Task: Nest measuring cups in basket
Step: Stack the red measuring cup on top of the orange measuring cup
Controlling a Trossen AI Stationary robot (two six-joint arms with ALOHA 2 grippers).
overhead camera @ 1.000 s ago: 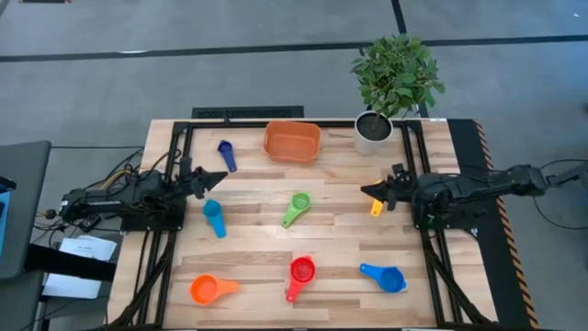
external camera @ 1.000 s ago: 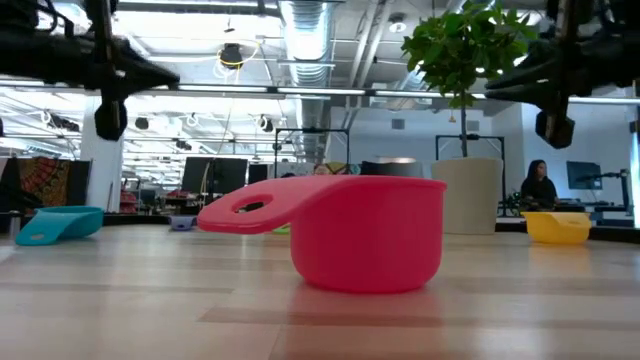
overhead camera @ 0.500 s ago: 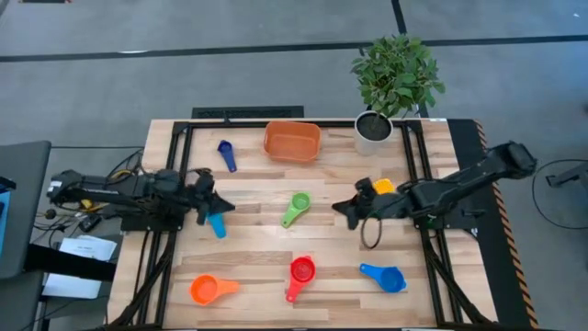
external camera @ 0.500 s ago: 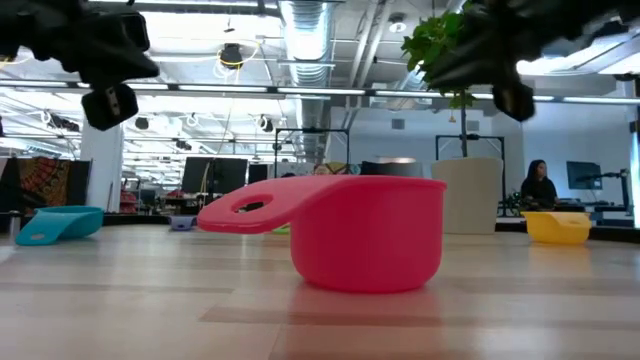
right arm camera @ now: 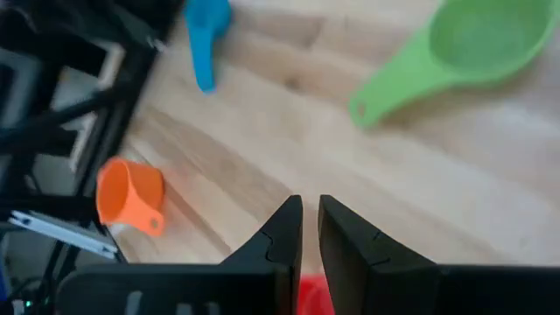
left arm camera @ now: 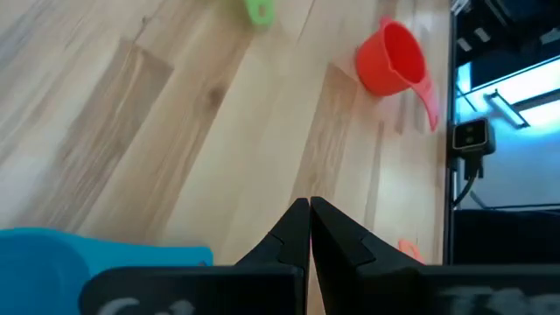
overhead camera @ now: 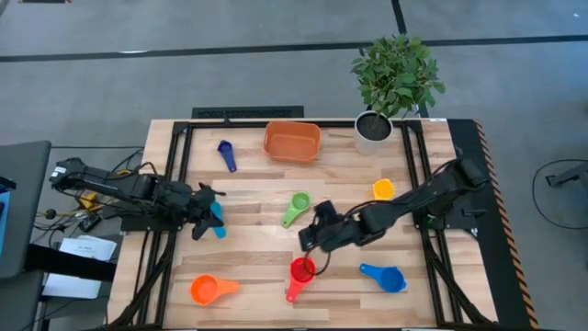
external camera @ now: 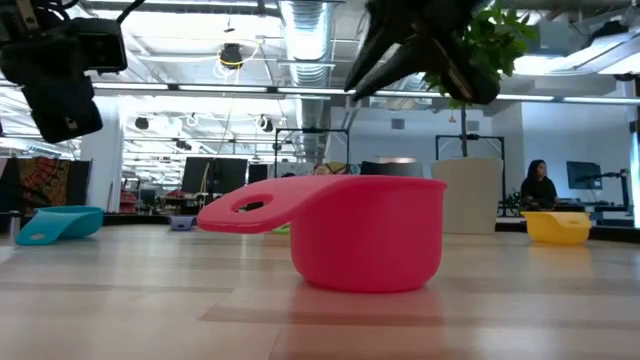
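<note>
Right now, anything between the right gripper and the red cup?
Nothing visible. The right gripper hangs just above and beside the red cup, empty, fingers barely apart, with only bare table between them. The green cup lies farther toward the basket, off that line.

Basket (overhead camera: 292, 141) is set at table (overhead camera: 248, 267) far edge, centre, w/ plant pot (overhead camera: 373, 131) to its right and one measuring cup (overhead camera: 226, 154) to its left. Mid-table, a cup (overhead camera: 297, 207) is placed near centre, another (overhead camera: 383, 189) toward the right side, and a third (overhead camera: 214, 218) toward the left, just beside left gripper (overhead camera: 198, 226). Along the near edge, three cups are spread left (overhead camera: 209, 290), centre (overhead camera: 301, 272) and right (overhead camera: 387, 277), w/ right gripper (overhead camera: 306, 248) positioned directly behind the centre one.
</note>
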